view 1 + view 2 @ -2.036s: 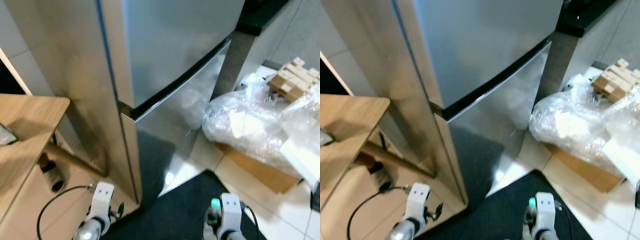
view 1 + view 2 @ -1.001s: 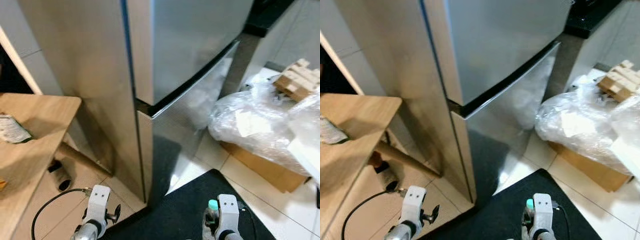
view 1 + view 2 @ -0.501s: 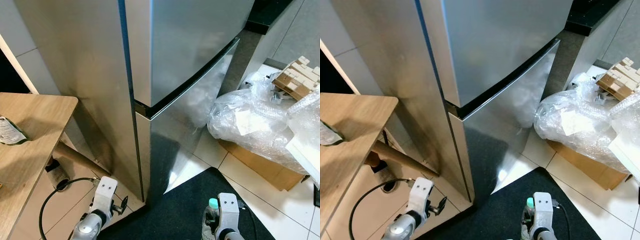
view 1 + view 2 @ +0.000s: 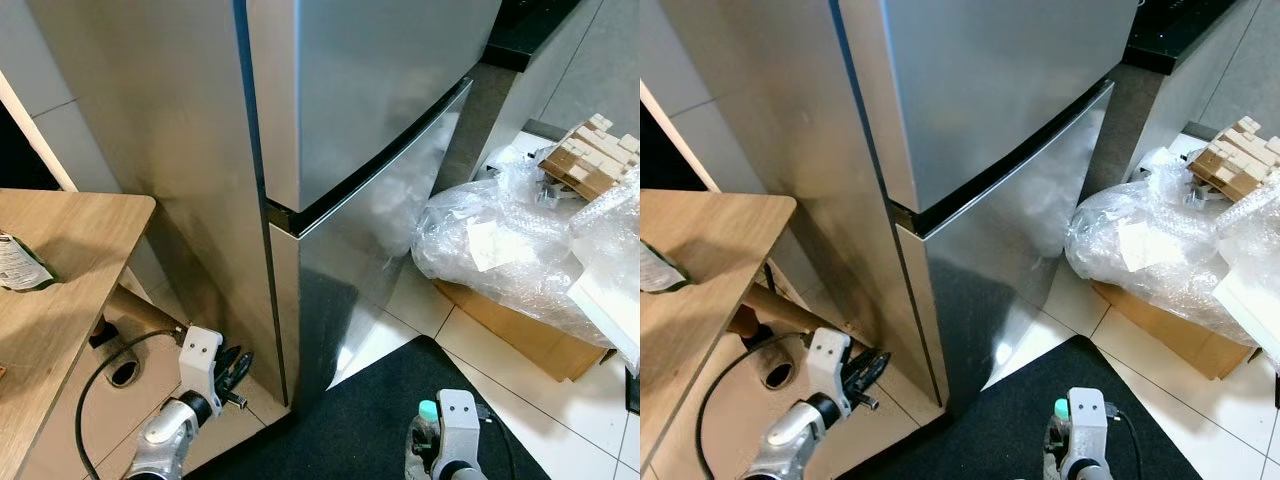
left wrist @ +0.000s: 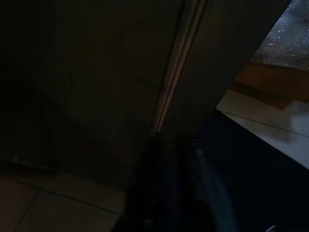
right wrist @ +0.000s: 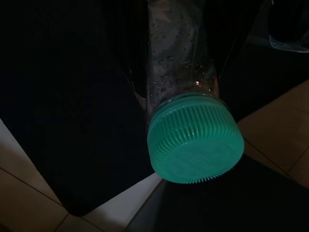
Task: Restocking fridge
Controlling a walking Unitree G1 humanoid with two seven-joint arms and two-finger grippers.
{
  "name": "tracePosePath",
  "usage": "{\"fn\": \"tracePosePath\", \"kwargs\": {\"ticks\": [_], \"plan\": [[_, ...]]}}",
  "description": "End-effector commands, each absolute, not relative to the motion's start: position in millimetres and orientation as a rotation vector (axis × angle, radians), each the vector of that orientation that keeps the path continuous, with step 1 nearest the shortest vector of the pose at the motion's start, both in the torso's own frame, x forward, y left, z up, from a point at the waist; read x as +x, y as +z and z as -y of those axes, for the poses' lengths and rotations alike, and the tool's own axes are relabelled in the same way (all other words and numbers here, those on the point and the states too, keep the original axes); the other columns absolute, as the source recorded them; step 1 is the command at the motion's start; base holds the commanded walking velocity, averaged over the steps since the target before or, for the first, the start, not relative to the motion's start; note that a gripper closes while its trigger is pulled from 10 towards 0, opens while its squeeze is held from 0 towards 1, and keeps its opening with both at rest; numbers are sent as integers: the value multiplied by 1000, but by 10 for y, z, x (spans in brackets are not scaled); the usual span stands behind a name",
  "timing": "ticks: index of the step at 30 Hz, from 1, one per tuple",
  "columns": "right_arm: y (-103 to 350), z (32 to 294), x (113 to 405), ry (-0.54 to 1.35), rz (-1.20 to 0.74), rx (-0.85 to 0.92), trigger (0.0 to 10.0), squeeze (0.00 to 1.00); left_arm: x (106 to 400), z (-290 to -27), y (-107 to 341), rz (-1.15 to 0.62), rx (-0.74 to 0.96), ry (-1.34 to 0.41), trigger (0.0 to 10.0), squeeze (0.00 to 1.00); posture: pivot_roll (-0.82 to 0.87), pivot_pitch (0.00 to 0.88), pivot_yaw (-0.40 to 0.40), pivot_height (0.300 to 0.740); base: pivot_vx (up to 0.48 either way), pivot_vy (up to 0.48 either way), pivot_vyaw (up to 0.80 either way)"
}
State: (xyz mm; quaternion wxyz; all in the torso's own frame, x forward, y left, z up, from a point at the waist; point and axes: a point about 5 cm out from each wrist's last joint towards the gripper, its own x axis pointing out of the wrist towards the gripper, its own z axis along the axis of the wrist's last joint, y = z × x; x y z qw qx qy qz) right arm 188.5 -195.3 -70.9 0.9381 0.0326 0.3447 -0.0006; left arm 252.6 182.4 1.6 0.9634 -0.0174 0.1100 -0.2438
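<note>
Head stereo pair looks down, sharing fridge; wrist cameras close, dark.

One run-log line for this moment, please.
fridge: doors shut | left gripper: by lower door edge | right gripper: holding teal-capped bottle

Home kitchen, mid-unpacking by the look. Tall steel fridge fills 12 o'clock, doors shut, w/ a dark counter edge at 1–2 o'clock beside it. Tiled floor, black mat at 6 o'clock. Wood table at 9 o'clock w/ a packet on it; left arm's own cable looping above the floor. At 3 o'clock: bubble wrap heaped on a cardboard box, wooden blocks behind. Domestic clutter, no lab or shop gear.
</note>
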Motion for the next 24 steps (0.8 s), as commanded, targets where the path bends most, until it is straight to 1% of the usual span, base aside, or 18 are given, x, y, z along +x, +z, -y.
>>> {"fn": "tracePosePath", "kwargs": {"ticks": [1, 2, 3, 4, 11, 12, 15, 16, 20, 24], "plan": [[-736, 1937, 1839, 2, -720, 82, 10000, 0, 2508, -1864, 39, -216, -31, -534, 0, 0, -128, 95, 28, 740, 0, 0, 0], [-736, 1937, 1839, 2, -720, 82, 10000, 0, 2508, -1864, 39, -216, -31, -534, 0, 0, -128, 95, 28, 740, 0, 0, 0], [-735, 1939, 1841, 3, -719, 80, 10000, 0, 2516, -1848, 56, -210, -43, -559, 2235, 780, -129, 95, 27, 740, 0, 0, 0], [-734, 1941, 1841, 4, -719, 79, 10000, 0, 2525, -1830, 77, -197, -57, -579, 10000, 1000, -130, 96, 27, 740, 0, 0, 0], [-736, 1949, 1833, 5, -719, 75, 10000, 0, 2584, -1768, 154, -154, -86, -621, 10000, 1000, -136, 95, 29, 740, 0, 0, 0], [-736, 1953, 1831, 4, -719, 75, 10000, 0, 2603, -1737, 186, -134, -100, -646, 0, 1000, -135, 95, 31, 740, 0, 0, 0], [-737, 1956, 1828, 2, -719, 75, 10000, 0, 2638, -1712, 217, -122, -93, -656, 0, 1000, -135, 96, 34, 740, 0, 0, 0], [-738, 1958, 1824, 0, -719, 76, 10000, 0, 2672, -1690, 242, -116, -81, -667, 0, 0, -135, 96, 36, 740, 0, 0, 0], [-744, 1963, 1808, -5, -721, 77, 10000, 0, 2770, -1654, 312, -96, -61, -666, 0, 0, -138, 97, 41, 740, 0, 0, 0], [-746, 1969, 1802, -13, -719, 80, 10000, 0, 2848, -1604, 379, -72, -86, -660, 0, 0, -142, 98, 44, 740, 0, 0, 0]]}}
